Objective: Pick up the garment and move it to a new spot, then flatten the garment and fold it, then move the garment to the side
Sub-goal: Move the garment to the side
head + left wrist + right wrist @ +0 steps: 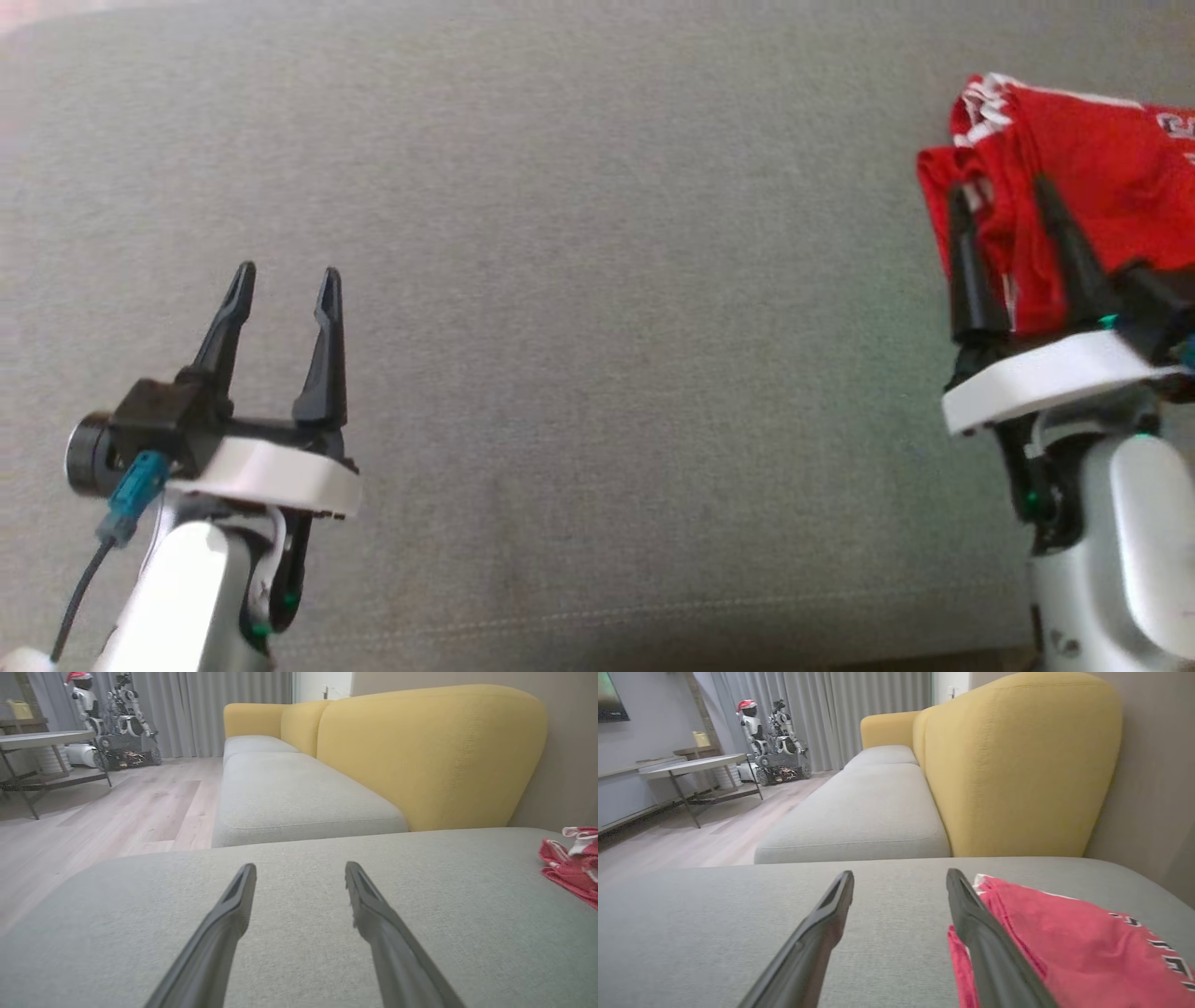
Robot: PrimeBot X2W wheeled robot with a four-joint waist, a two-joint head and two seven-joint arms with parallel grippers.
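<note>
Head view: left gripper (288,273) fingers apart over bare sofa cushion (597,280), right gripper (999,189) fingers apart at the folded red garment (1102,159); left wrist view: garment far right; right wrist view: garment unclamped, so the task looks nearly done.

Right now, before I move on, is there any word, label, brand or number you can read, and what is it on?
Red fabric garment: a row of white, dark-edged characters near its right edge, cut off by the frame and too blurred to read.
Grey fabric sofa cushion: no text.
</note>
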